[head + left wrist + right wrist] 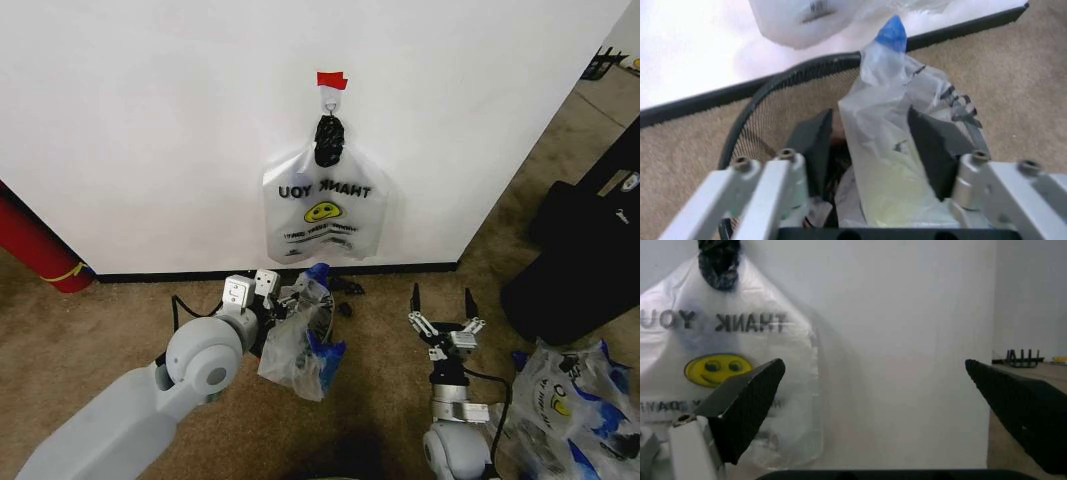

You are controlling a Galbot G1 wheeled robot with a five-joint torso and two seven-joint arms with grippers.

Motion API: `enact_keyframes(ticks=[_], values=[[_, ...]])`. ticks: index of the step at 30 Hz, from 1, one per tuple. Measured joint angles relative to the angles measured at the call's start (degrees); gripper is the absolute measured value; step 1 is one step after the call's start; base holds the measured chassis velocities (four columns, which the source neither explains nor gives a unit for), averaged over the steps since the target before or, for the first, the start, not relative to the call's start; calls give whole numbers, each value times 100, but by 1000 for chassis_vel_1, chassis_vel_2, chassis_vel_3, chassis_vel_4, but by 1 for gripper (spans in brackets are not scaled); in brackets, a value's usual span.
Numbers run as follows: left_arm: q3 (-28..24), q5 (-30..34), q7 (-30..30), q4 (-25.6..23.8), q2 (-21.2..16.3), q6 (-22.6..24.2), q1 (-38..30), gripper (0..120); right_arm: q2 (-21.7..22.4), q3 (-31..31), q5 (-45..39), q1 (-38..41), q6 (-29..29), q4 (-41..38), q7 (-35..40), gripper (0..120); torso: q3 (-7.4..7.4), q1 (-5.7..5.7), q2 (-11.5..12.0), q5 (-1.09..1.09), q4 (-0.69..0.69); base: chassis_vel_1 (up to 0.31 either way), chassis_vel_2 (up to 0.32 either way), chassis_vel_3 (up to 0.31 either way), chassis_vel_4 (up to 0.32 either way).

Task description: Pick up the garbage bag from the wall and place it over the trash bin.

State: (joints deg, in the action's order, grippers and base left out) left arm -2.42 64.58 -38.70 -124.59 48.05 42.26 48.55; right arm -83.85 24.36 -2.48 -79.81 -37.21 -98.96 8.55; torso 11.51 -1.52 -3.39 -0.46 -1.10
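Observation:
The garbage bag (883, 145), see-through with a blue handle tip (892, 31), stands upright between the dark pads (815, 147) of my left gripper (873, 150), which is half open and closing on it. Below it is the round black mesh trash bin (760, 130), and the bag's lower part hangs into the bin's mouth. In the head view the left gripper (285, 297) is closing on the crumpled bag (300, 350) low by the wall's baseboard (160, 273). My right gripper (443, 305) stands open and empty to the right, pointing at the wall (907, 340).
A similar bag with mirrored lettering and a yellow smiley (322, 205) hangs from a hook (330, 98) under red tape (331, 79). A bundle of printed bags (565, 395) lies at the right, a large black case (585, 235) behind it. A red cylinder (35, 250) leans at the left.

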Motion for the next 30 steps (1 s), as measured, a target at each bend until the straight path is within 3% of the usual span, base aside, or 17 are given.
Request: enact_keyframes(ticks=[6,12,18,19,25,26,30], values=[[134,156,0,-10,-70,-4,37,22,136,-306,-53,101,157,111,37,100,0,0,0,0,-1,0,0,0,0],[261,-50,99,-2,-214,-7,168,2,594,-1205,-1075,251,1190,-165,43,100,0,0,0,1,-1,0,0,0,0],[485,-542,356,36,-300,-9,381,0,1048,-1951,-2437,722,3135,-906,606,100,0,0,0,0,0,0,0,0,0],[485,-542,356,36,-300,-9,381,0,1048,-1951,-2437,722,3135,-906,606,100,0,0,0,0,0,0,0,0,0],[520,-954,692,52,-394,-12,403,0,1337,-2026,-4588,1247,5197,-1660,1351,100,0,0,0,0,-2,0,0,0,0],[520,-954,692,52,-394,-12,403,0,1337,-2026,-4588,1247,5197,-1660,1351,100,0,0,0,0,-2,0,0,0,0],[401,-1076,770,95,-381,-13,379,0,1263,-1885,-5634,1580,6478,-1950,1885,100,0,0,0,0,0,0,0,0,0]])
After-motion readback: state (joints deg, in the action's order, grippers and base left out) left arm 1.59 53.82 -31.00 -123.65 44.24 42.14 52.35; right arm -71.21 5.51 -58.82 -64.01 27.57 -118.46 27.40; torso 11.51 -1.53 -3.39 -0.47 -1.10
